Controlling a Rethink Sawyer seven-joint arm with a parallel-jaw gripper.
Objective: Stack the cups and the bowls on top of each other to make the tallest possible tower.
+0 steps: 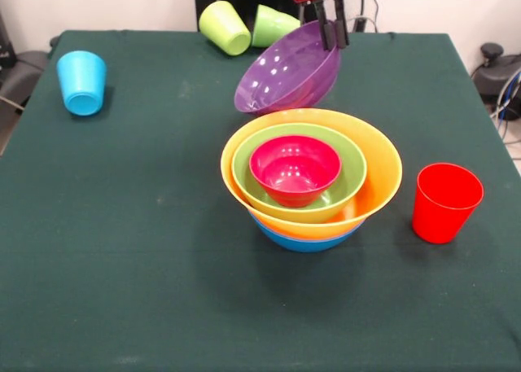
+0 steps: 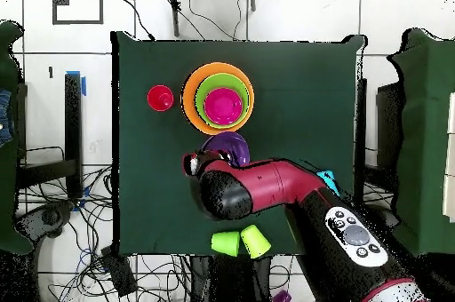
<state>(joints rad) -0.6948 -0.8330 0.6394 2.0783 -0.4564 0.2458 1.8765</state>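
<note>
Purple bowl (image 1: pixel 285 69) tilted, opening facing camera-left, rim pinched by gripper (image 1: pixel 332 30) above tower (image 1: pixel 313 177).

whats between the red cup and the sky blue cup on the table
The tower of nested bowls stands between the red cup and the sky blue cup, as the front view shows.

dark green table (image 1: pixel 122 291) filling most of the shot; pale wall (image 1: pixel 98 4) sitting behind it, cables (image 2: pixel 62 218) sprawling over white tiled floor (image 2: pixel 293 14)
</note>
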